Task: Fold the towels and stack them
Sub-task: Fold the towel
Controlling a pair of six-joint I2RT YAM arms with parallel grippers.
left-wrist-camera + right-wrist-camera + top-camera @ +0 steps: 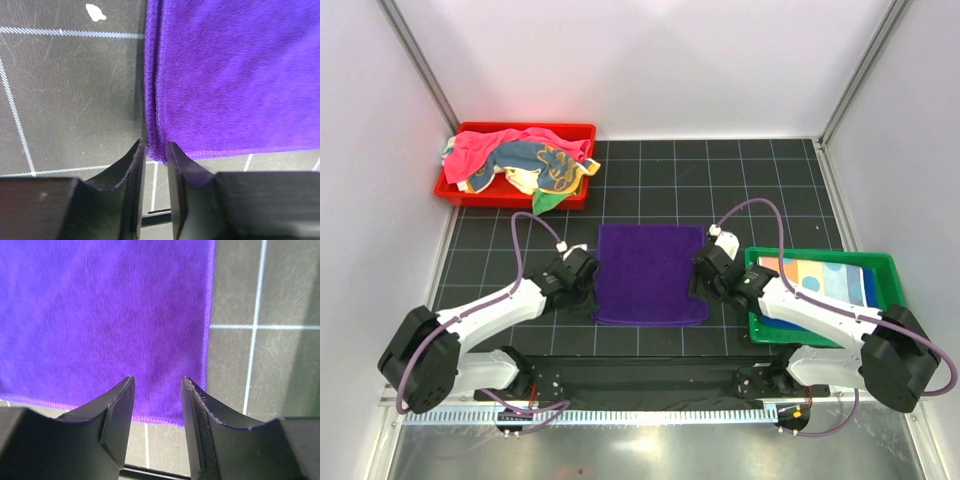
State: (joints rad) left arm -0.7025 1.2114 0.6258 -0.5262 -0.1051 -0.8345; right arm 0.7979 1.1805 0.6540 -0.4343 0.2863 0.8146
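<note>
Left fingers (131, 175) sit narrow astride the purple towel (650, 272)'s near-left corner on the tabletop (650, 170), grip unclear, right fingers (117, 415) half-open over the near-right corner: pinch all layers evenly before lifting.

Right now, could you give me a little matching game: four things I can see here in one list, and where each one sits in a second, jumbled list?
Things:
1. purple towel
2. red tray
3. green tray
4. pink towel

Places:
A. near right side of the mat
B. crumpled inside the red tray
C. spread flat in the middle of the mat
D. far left corner of the mat

Pairs: 1-C, 2-D, 3-A, 4-B
</note>
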